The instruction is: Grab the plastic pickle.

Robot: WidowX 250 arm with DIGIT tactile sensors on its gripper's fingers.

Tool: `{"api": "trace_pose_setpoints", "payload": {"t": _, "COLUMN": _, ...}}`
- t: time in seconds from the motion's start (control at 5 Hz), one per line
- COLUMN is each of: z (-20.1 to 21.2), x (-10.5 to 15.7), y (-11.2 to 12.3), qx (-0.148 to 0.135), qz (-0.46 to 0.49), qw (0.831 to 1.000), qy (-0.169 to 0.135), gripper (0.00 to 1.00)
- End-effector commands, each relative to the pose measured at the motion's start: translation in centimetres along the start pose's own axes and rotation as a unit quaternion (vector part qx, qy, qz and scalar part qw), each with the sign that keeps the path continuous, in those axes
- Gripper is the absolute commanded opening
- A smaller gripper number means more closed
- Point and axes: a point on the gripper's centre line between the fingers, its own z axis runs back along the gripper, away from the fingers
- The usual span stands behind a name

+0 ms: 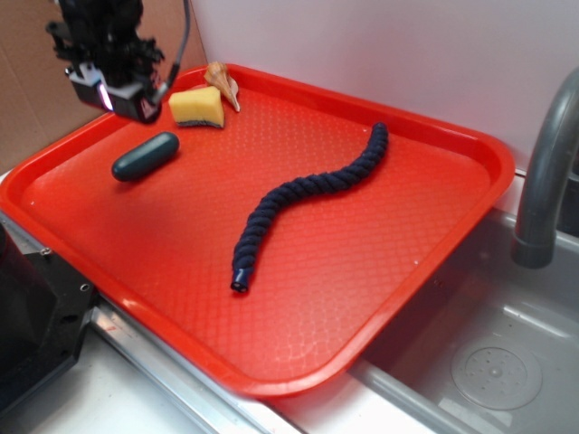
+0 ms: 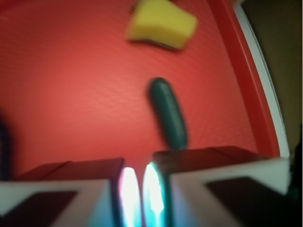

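Observation:
The plastic pickle (image 1: 145, 155) is a small dark teal capsule lying on the red tray (image 1: 380, 280) near its far left corner. In the wrist view the pickle (image 2: 168, 113) lies just ahead of the jaws, slightly right of centre. My gripper (image 1: 122, 95) hangs above the tray, up and left of the pickle, not touching it. In the wrist view the gripper (image 2: 138, 187) has its jaws nearly together, with only a thin gap and nothing between them.
A yellow sponge (image 1: 198, 107) and a small tan shell-like piece (image 1: 223, 83) lie at the tray's far edge. A long navy twisted rope (image 1: 308, 199) crosses the tray's middle. A grey faucet (image 1: 547, 172) and a sink (image 1: 493, 362) are on the right.

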Motion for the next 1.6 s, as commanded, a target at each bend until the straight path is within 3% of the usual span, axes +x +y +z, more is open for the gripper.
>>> {"api": "trace_pose_setpoints", "payload": {"t": 0.0, "z": 6.4, "x": 1.3, "y": 0.6, "qx": -0.026, "qz": 0.007, "qw": 0.999, "qy": -0.018, "gripper": 1.0}}
{"api": "trace_pose_setpoints", "payload": {"t": 0.2, "z": 2.2, "x": 3.1, "y": 3.4, "qx": -0.021, "qz": 0.018, "qw": 0.999, "qy": -0.021, "gripper": 1.0}}
{"api": "trace_pose_setpoints", "payload": {"t": 0.4, "z": -1.9, "x": 4.7, "y": 4.3, "qx": -0.039, "qz": -0.004, "qw": 0.999, "qy": -0.02, "gripper": 1.0}}
{"api": "trace_pose_setpoints", "payload": {"t": 0.6, "z": -5.9, "x": 4.9, "y": 4.1, "qx": -0.019, "qz": -0.036, "qw": 0.999, "qy": 0.004, "gripper": 1.0}}
{"api": "trace_pose_setpoints", "payload": {"t": 1.2, "z": -10.1, "x": 2.0, "y": 4.4, "qx": 0.007, "qz": -0.057, "qw": 0.997, "qy": 0.054, "gripper": 0.98}}
{"api": "trace_pose_setpoints", "payload": {"t": 1.4, "z": -10.7, "x": 0.9, "y": 4.9, "qx": 0.017, "qz": -0.05, "qw": 0.997, "qy": 0.061, "gripper": 0.0}}
